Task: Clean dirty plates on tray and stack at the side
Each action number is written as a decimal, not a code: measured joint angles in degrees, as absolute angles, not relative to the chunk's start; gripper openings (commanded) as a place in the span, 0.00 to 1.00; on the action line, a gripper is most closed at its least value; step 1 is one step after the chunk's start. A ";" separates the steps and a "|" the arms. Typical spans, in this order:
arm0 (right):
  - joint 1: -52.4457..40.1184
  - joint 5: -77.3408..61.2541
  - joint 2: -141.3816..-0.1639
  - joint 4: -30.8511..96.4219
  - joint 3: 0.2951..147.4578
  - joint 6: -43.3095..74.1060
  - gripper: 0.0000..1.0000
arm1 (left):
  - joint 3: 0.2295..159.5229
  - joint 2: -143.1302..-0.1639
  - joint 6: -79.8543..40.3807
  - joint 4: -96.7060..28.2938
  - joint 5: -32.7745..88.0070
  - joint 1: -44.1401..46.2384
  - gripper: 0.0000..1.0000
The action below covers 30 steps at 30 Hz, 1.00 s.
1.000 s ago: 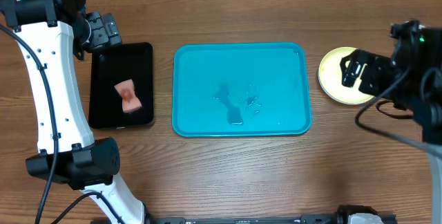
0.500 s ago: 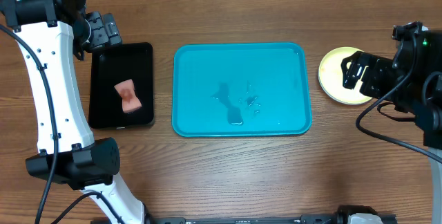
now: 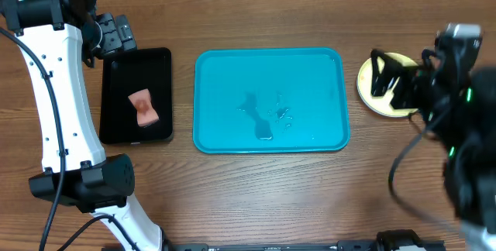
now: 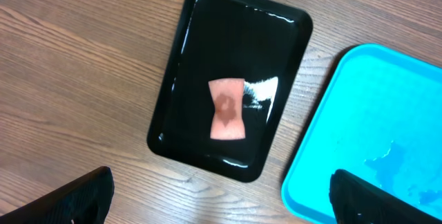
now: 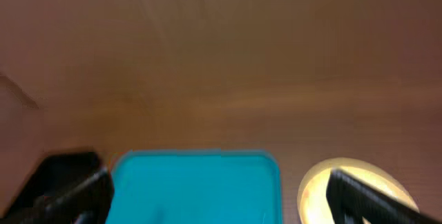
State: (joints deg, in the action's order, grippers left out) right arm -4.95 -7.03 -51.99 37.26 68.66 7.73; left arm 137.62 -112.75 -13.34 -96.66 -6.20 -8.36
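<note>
The turquoise tray (image 3: pixel 225 80) lies mid-table with no plates on it, only wet streaks. It also shows in the left wrist view (image 4: pixel 387 120) and the blurred right wrist view (image 5: pixel 197 182). A yellow-green plate (image 3: pixel 366 90) sits on the table right of the tray, also visible in the right wrist view (image 5: pixel 345 175). The white and light blue plates are not visible. My right gripper (image 3: pixel 391 80) hovers over that plate, open and empty (image 5: pixel 221 189). My left gripper (image 3: pixel 116 34) is open and empty (image 4: pixel 221 196), held high at the far left.
A smaller black tray (image 3: pixel 155 65) lies left of the turquoise tray and holds a pink sponge (image 3: pixel 143 108) with a dark stain; both show in the left wrist view, tray (image 4: pixel 200 44) and sponge (image 4: pixel 228 110). The table is bare wood elsewhere.
My right arm has swung up and a little left over the yellow-green plate, and its wrist view is blurred by motion. The left arm, sponge and both trays have not moved.
</note>
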 measured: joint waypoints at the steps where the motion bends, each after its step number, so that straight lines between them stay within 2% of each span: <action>1: -5.45 -6.96 -48.80 32.80 64.34 7.64 1.00 | 137.62 -112.75 -13.32 -96.66 -6.22 -8.36 1.00; 7: -6.42 -6.98 -31.24 11.99 37.87 7.44 1.00 | 137.62 -112.75 -13.34 -96.68 -6.22 -8.36 1.00; 14: -7.16 -6.50 -12.97 3.05 13.74 7.42 1.00 | 137.62 -112.75 -13.34 -96.66 -6.20 -8.36 1.00; 23: -9.80 -4.05 -2.04 -1.50 1.63 7.46 1.00 | 137.62 -112.75 -13.34 -96.68 -6.20 -8.36 1.00; 30: -9.80 -3.95 -0.73 3.11 1.06 7.46 1.00 | 137.62 -112.75 -13.34 -96.68 -6.22 -8.36 1.00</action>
